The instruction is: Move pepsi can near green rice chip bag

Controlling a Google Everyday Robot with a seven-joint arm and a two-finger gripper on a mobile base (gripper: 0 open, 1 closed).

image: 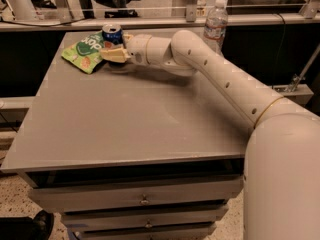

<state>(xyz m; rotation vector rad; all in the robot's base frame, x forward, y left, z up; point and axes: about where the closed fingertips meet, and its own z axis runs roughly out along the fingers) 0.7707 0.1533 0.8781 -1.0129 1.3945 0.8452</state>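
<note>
The pepsi can [112, 33], dark blue with a silver top, stands upright at the far left of the grey table [130, 119]. It touches the right edge of the green rice chip bag [86, 51], which lies flat by the far left corner. My gripper [109, 48] reaches in from the right and sits right at the can, with its cream tip hiding the can's lower part and overlapping the bag's right edge.
A clear plastic water bottle [215, 23] stands at the table's far edge behind my arm [220, 79]. A railing [150, 21] runs behind the table. Drawers [142, 199] sit under the front edge.
</note>
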